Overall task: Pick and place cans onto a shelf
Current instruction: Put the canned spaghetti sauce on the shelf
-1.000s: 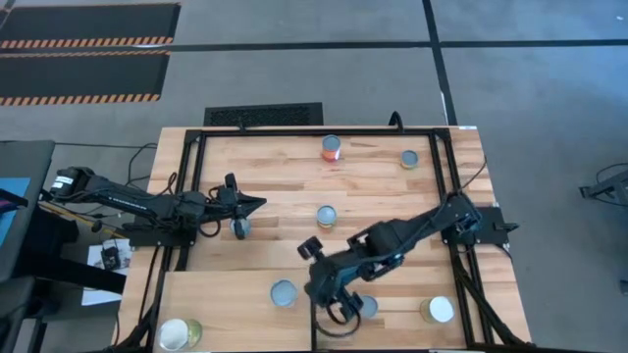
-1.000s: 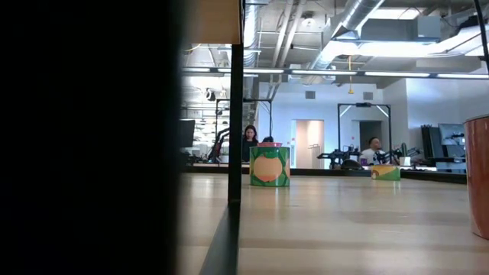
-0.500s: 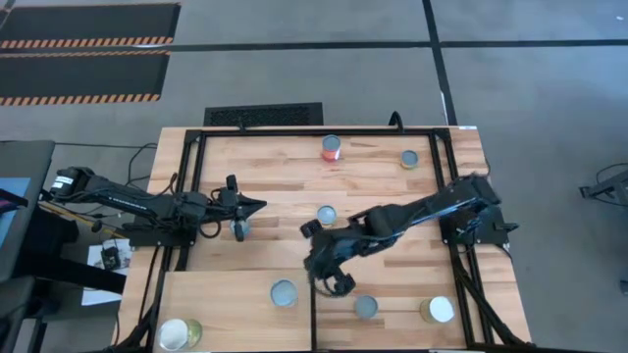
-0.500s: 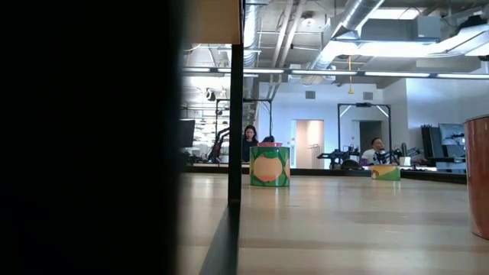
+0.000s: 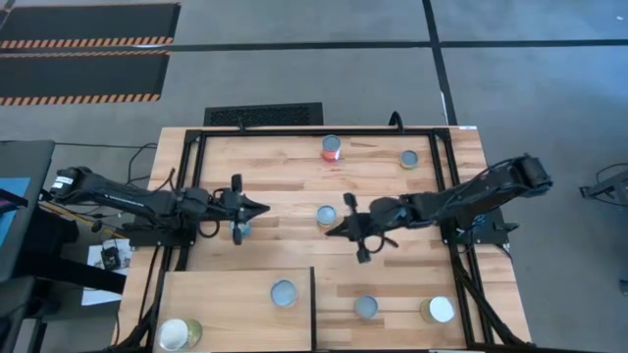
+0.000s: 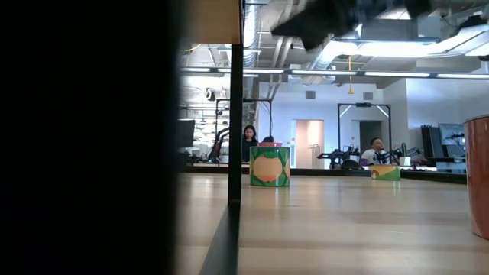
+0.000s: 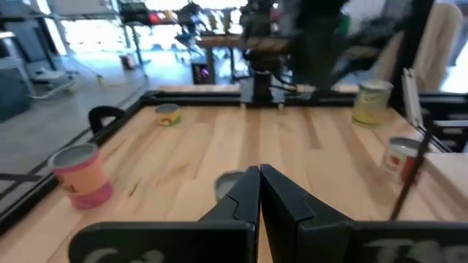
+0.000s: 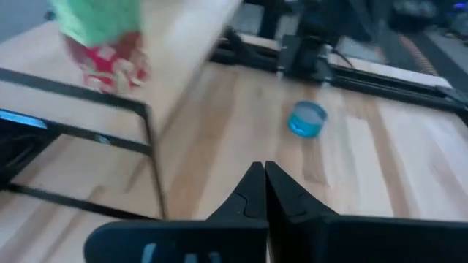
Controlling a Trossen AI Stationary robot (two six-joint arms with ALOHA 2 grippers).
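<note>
While silver-topped cans (image 5: pixel 327 215) dot our desk (image 5: pixel 294 186), both the left end effector (image 5: pixel 257 208) and right end effector (image 5: pixel 334 231) sit pinched together over bare planks.

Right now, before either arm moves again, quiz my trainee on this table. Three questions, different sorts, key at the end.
1. True or false: the right hand is gripping a can.
2. Multiple choice: how many cans stand on the pale shelf panel, on the left arm's side of its dark divider? A) one B) two C) four
3. Fill in: the middle can lies nearest the ___ hand.

Key: 1 false, its fingers are shut with nothing between them. 2 B. 3 right.
</note>
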